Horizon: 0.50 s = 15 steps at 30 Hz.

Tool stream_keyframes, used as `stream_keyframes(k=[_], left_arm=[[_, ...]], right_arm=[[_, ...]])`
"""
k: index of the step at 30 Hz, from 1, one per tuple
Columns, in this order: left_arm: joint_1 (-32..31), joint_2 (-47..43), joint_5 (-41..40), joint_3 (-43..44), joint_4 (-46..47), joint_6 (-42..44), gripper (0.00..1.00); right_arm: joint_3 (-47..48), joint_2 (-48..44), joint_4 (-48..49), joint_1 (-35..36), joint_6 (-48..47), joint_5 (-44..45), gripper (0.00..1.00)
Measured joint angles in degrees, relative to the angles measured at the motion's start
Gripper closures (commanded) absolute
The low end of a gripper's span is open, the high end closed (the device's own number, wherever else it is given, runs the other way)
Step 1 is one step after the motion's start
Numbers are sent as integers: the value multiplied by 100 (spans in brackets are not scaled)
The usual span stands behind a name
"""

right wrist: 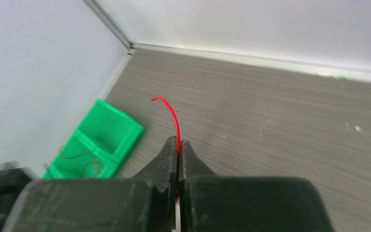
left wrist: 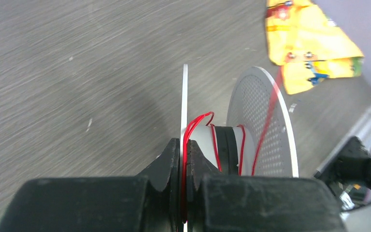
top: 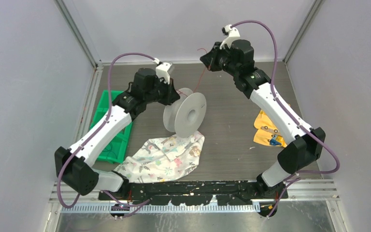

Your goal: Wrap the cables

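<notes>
A white spool (top: 186,113) is held up over mid-table with a few turns of thin red cable (left wrist: 215,140) round its core. My left gripper (left wrist: 184,150) is shut on the spool's thin near flange (left wrist: 185,96), with a red strand pinched alongside it. The perforated far flange (left wrist: 258,111) stands to the right. My right gripper (right wrist: 178,144) is raised near the back wall and shut on the cable (right wrist: 174,113), whose short curled end sticks out past the fingertips. From there the cable (top: 200,79) runs down to the spool.
A green bin (top: 108,125) sits at the left under the left arm. A patterned cloth (top: 169,154) lies in front of the spool. Yellow packets (top: 268,130) lie at the right by the right arm. Walls close in on three sides.
</notes>
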Motion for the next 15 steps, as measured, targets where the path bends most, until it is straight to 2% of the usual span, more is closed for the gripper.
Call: stream_keyframes(k=[3, 6, 11, 15], left_arm=[[168, -317, 669, 2, 17, -11, 99], [605, -645, 1307, 15, 289, -450, 99], [1556, -756, 1803, 57, 1432, -1996, 99], [1770, -562, 1687, 55, 1961, -3176, 100]], right_arm=[[-417, 26, 81, -251, 87, -33, 100], [-887, 26, 105, -365, 142, -79, 100], [-1860, -44, 439, -299, 411, -343, 99], [-2448, -367, 940, -59, 612, -396, 100]])
